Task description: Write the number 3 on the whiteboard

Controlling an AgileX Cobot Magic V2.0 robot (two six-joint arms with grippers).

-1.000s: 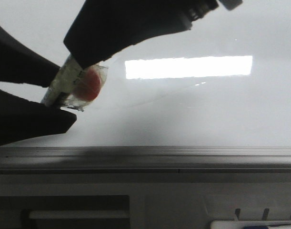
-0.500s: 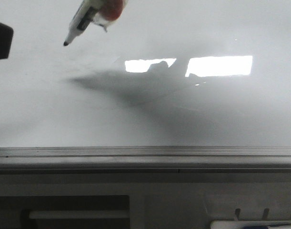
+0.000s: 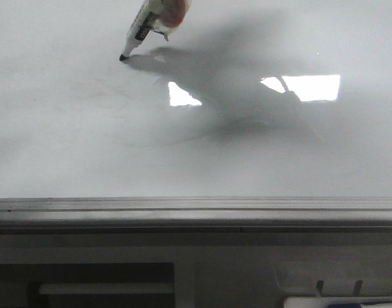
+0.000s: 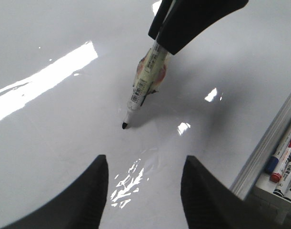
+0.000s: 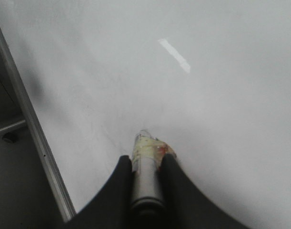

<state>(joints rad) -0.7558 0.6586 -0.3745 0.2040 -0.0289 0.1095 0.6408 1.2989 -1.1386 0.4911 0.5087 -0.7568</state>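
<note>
Right end effector (image 5: 145, 167) clamps the marker (image 3: 154, 19) at upper left, tilted tip-down on the whiteboard (image 3: 247, 160) to begin; left end effector (image 4: 143, 191) gapes empty.

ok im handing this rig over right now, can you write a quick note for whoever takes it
Right gripper: shut on the marker, cap off, black tip at or just above the whiteboard; contact cannot be confirmed.
Left gripper: open, holding nothing, hanging over the board near the marker tip.
Whiteboard: only faint grey smears and light reflections. Spare markers lie in the tray past the board's rail.
Done: marker gripped and brought to the upper left of the board in the front view.
Left: no stroke of the number 3 is visible yet, so the whole digit remains to be drawn.
</note>
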